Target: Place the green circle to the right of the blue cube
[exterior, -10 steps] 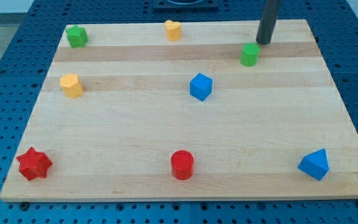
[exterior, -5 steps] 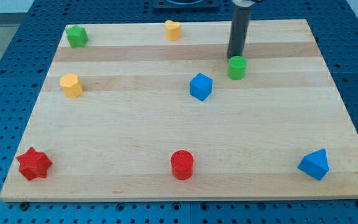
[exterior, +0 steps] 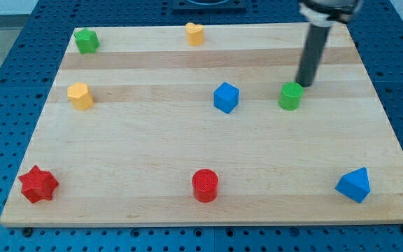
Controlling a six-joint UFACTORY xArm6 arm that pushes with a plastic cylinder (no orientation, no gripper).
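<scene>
The green circle (exterior: 290, 96) is sitting on the wooden tabletop (exterior: 152, 154) at 3 o'clock from the blue cube (exterior: 226, 97), near it but apart, the 2 lying roughly level with each other. My tip (exterior: 303, 85) is moving, at about 1 o'clock from the green circle, just beside its upper edge; whether it is touching cannot be told. The rod is leaning up toward the view's top right. No claw is showing on this arm, so no open or closed state can be read.

Other blocks are lying well apart from these 2:
- green block, shape unclear (exterior: 86, 40), at 10 o'clock, near the far left corner
- yellow heart (exterior: 195, 33), at 12 o'clock
- yellow block (exterior: 80, 96), at 9 o'clock
- red star (exterior: 38, 185), at 7 o'clock
- red cylinder (exterior: 205, 185), at 6 o'clock
- blue wedge-like block (exterior: 354, 185), at 4 o'clock
</scene>
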